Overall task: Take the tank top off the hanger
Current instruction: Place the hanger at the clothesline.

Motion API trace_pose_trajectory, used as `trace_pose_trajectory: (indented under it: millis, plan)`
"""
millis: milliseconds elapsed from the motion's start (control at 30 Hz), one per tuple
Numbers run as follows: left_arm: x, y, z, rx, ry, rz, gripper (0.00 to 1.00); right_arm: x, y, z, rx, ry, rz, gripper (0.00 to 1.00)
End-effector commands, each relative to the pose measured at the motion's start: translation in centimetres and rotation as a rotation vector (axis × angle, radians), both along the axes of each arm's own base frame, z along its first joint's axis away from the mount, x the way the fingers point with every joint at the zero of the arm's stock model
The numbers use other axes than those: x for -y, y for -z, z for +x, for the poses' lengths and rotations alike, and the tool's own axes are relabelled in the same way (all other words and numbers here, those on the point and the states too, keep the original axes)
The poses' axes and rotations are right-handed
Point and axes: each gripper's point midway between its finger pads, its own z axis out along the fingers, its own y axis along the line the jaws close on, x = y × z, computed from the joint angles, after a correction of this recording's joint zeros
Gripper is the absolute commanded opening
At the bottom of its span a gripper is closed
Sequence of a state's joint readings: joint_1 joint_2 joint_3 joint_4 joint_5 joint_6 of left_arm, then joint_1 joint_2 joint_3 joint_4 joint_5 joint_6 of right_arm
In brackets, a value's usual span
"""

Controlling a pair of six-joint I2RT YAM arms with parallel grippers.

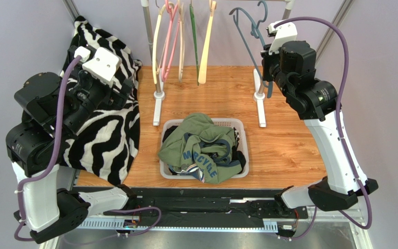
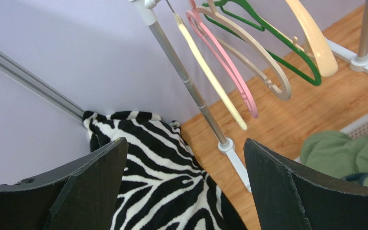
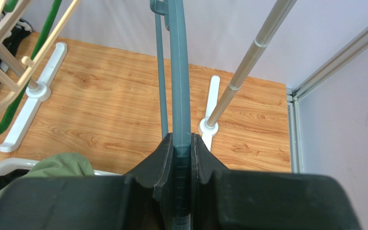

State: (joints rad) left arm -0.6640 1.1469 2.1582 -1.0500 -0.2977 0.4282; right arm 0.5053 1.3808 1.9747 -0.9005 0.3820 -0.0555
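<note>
- Right jaws are pressed on a shoulder arm of the blue-grey hanger (image 3: pixel 180 96), which stands at about 1 o'clock on the surface (image 1: pixel 289 145). The hanger looks bare, with no cloth on it.
- Left jaws are spread wide and hold nothing. They hang above the zebra tank top (image 1: pixel 107 135) at 9 o'clock.
- The tank top lies in a loose heap at the left edge of the surface, and part of it rides up against the wall there. To my judgement it is already free of the hanger, so what remains is to release the hanger cleanly.
- I cannot tell whether the hook sits on the rail of the rack (image 1: pixel 148 41), though the top view shows it close to the rail. It should be seated there before the grip is opened.
- Good practice would be to open the right jaws slowly and draw them straight back toward 6 o'clock, so the hanger does not swing against the rack post at its 3 o'clock side.
- The left arm should rise straight up, so that it does not catch the soft cloth and pull it along.
- The basket (image 1: pixel 232 122) with the green garment (image 1: pixel 201 145) at 6 o'clock lies under the way back, so the arms should pass high above it.
</note>
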Motion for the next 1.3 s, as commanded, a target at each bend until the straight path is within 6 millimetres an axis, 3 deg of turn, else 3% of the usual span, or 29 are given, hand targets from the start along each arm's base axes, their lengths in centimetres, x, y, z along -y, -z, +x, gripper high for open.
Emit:
trace_pose_trajectory:
  millis: [0,167,300,500,533,733,900,1033,1267]
  plan:
    - [1.2,-1.8,2.1,0.052,0.019,-0.08,0.99,-0.5,-3.6,0.4,0.094,-0.026,0.089,0.0]
    - [0.7,-2.3,4.2,0.004,-0.008,-0.175,0.99,-1.4,-3.5,1.5,0.088,-0.047,0.107,0.0]
    - [-2.0,-2.2,6.1,-0.042,-0.053,-0.297,0.99,-1.4,-3.8,2.5,0.094,-0.041,0.104,0.0]
    - [-3.2,1.9,8.3,-0.161,-0.039,-0.377,0.99,-1.2,-4.5,4.0,0.107,-0.032,0.122,0.0]
    - [-3.3,4.2,8.8,-0.208,-0.05,-0.376,0.99,-1.3,-4.5,4.2,0.107,-0.034,0.128,0.0]
    - [-3.0,10.1,10.1,-0.298,-0.047,-0.402,0.99,-1.7,-4.2,6.1,0.097,-0.035,0.158,0.0]
    - [-2.0,12.0,11.2,-0.336,-0.016,-0.482,0.99,-1.3,-2.9,7.6,0.062,-0.025,0.176,0.0]
    - [-1.5,15.1,12.8,-0.479,-0.017,-0.511,0.99,-0.9,-2.1,8.2,0.043,-0.01,0.189,0.0]
    - [-1.0,16.3,12.3,-0.488,0.003,-0.531,0.99,-0.3,-0.6,9.5,0.013,0.005,0.19,0.0]
